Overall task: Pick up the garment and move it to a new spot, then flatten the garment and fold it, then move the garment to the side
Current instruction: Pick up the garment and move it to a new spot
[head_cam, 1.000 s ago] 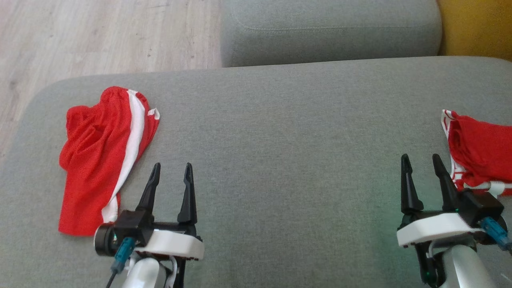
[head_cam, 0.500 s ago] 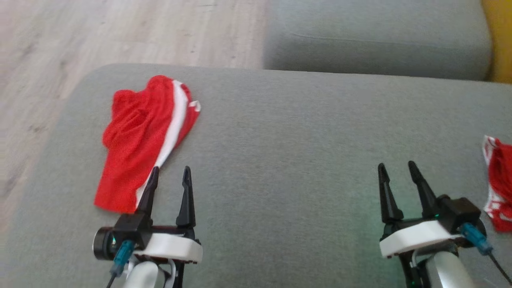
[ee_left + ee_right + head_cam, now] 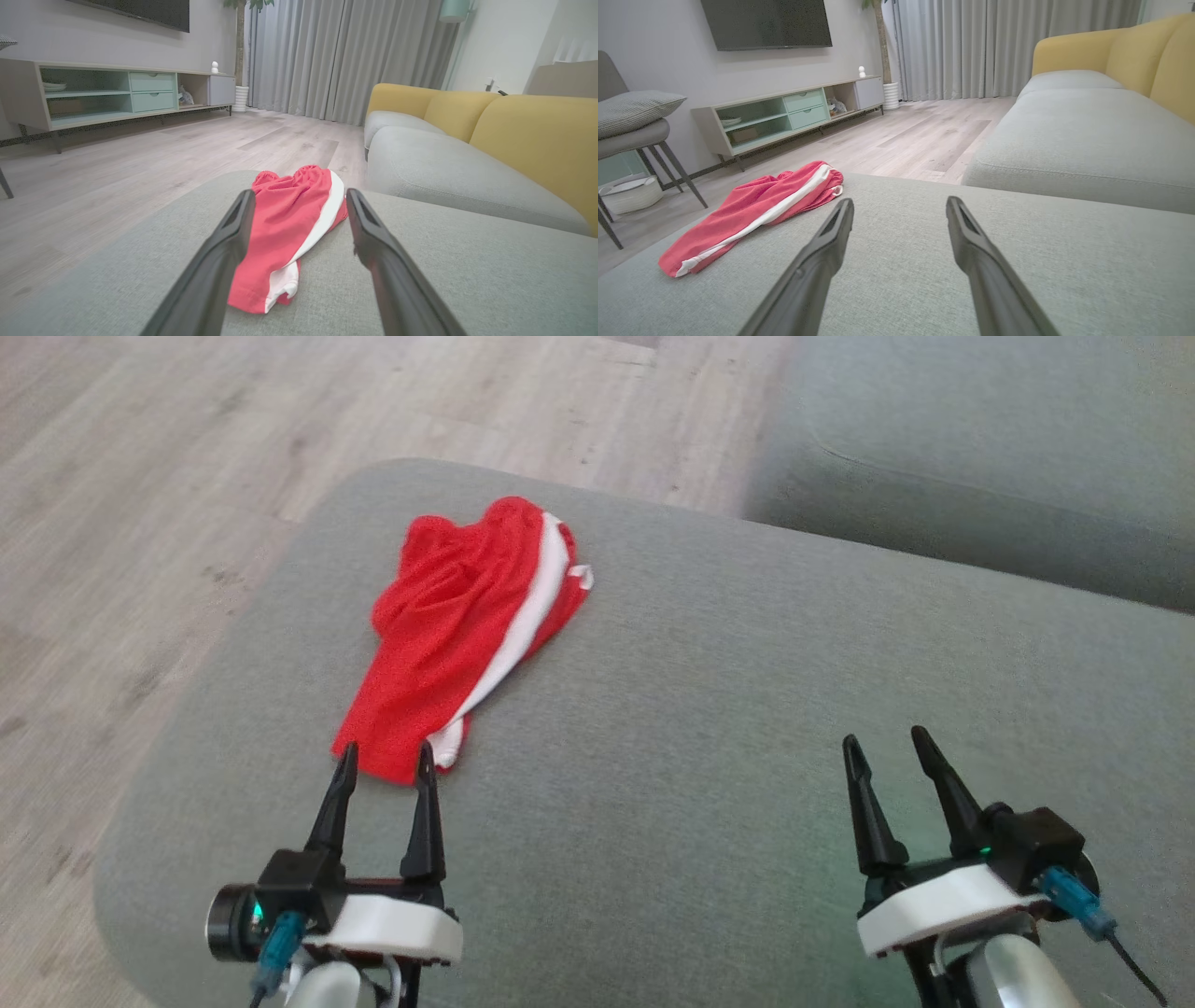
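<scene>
Just beyond the left pincer (image 3: 385, 758), the garment (image 3: 464, 625).

No text, label, brand, number or sign can be read. The crumpled red mesh garment with a white side stripe (image 3: 439, 635), at the middle left of the head view, shows plain fabric, with no legible print.
</scene>
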You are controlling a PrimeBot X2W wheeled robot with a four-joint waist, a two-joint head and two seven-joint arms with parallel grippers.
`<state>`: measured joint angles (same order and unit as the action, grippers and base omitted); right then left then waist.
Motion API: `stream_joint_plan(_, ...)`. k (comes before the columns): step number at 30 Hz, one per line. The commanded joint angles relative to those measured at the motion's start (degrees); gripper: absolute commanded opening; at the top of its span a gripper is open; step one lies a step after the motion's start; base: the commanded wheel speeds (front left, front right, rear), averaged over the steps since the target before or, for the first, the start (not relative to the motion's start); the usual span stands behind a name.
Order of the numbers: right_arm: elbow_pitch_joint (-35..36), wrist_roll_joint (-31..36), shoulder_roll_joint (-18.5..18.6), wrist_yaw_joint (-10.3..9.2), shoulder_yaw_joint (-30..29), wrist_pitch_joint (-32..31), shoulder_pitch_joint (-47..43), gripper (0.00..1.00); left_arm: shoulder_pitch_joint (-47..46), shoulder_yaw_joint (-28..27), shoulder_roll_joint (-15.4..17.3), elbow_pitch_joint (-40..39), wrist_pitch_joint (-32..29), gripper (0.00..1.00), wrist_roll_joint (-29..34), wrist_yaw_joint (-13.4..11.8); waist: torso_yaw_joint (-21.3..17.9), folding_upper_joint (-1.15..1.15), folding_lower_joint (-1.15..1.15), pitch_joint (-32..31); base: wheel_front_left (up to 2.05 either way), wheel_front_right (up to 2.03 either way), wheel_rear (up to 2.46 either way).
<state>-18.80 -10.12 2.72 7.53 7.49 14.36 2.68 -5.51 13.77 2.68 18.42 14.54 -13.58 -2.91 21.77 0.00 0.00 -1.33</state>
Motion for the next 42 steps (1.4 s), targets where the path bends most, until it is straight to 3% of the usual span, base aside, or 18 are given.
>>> stream_joint_plan(1, 1.75, -0.54, 0.16, -0.04, 1.67, 0.63, 0.95, 1.0, -1.35, -1.94, 0.2, -1.56, 0.46, 1.0, 0.52, 0.41, 1.84, 0.0, 0.0, -0.53, 0.0, 0.0, 0.0)
stream_joint_plan(8, 1.87, -1.02, 0.16, -0.04, 2.11, 0.63, 0.28, 1.0, -1.22, -2.49, 0.2, -1.62, 0.46, 1.0, 1.06, 0.76, 3.97, 0.0, 0.0, -0.55, 0.0, 0.0, 0.0)
stream_joint_plan(15, 1.78, -0.21, 0.16, -0.04, 1.98, 0.63, 1.13, 1.0, -3.43, -2.56, 0.59, 0.79, 0.46, 1.0, 2.8, 2.61, 2.43, 0.0, 0.0, 2.02, 0.0, 0.0, 0.0)
stream_joint_plan(19, 1.7, 1.12, 0.16, -0.04, 0.96, 0.63, 2.18, 1.0, -8.78, -1.55, 2.04, 6.32, -0.55, 1.0, 4.04, 4.17, 0.88, 0.0, 0.0, 4.95, 0.0, 0.0, 0.0)
stream_joint_plan(31, 1.62, 4.43, 0.16, -0.04, -0.28, 0.61, 6.04, 1.0, -27.7, 4.07, 6.84, 25.49, -13.78, 1.0, 4.07, 9.97, -3.97, 0.0, 0.0, 13.1, 0.0, 0.0, 0.0)
stream_joint_plan(37, 1.9, 4.85, 0.16, -0.04, -0.08, 0.61, 7.15, 1.0, -33.33, 8.1, 9.56, 32.8, -16.58, 1.0, 3.62, 10.35, -6.27, 0.0, 0.0, 15.5, 0.0, 0.0, 0.0)
stream_joint_plan(42, 2.09, 5.0, 0.16, -0.04, 0.08, 0.62, 7.82, 1.0, -37.07, 7.49, 10.34, 38.08, -15.9, 1.0, 2.69, 9.72, -7.6, 0.0, 0.0, 17.23, 0.0, 0.0, 0.0)
